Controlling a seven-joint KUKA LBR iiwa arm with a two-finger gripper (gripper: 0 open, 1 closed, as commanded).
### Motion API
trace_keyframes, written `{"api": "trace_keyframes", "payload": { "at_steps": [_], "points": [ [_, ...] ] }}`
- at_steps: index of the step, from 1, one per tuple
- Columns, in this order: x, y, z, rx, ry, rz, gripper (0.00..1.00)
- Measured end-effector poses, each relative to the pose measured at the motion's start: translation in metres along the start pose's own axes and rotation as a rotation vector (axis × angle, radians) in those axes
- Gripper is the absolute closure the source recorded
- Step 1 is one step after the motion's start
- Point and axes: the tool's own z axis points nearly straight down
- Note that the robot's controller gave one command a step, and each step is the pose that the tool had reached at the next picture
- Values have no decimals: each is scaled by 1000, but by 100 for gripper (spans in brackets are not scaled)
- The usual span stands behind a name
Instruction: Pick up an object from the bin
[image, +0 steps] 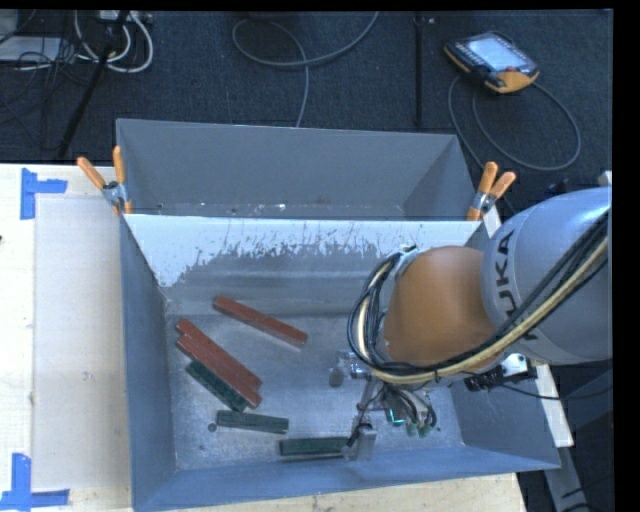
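Where the arm (560, 285) comes down into the grey bin (300, 190), we see the hand (362, 438) low over the floor, close to the near wall and a little toward the side from which the arm enters. An orange cover (435, 305) and a bundle of cables on the wrist hide much of it, so we cannot tell how far the hand is open, and we cannot tell if it has hold of anything.

The tip of the hand meets the end of a dark green flat bar (312, 447), which lies along the near wall. Just beyond it, toward the opposite side wall, a second dark green bar (252, 423) lies almost parallel to it. A third dark green bar (213, 383) lies at a slant, partly under two red-brown bars lying side by side. Farther toward the middle of the bin, another red-brown bar (258, 321) lies apart from the others, also at a slant.
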Motion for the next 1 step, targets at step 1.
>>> {"api": "trace_keyframes", "payload": {
  "at_steps": [1],
  "points": [
    [-9, 54, 28, 1, -3, 48, 0]
  ]
}}
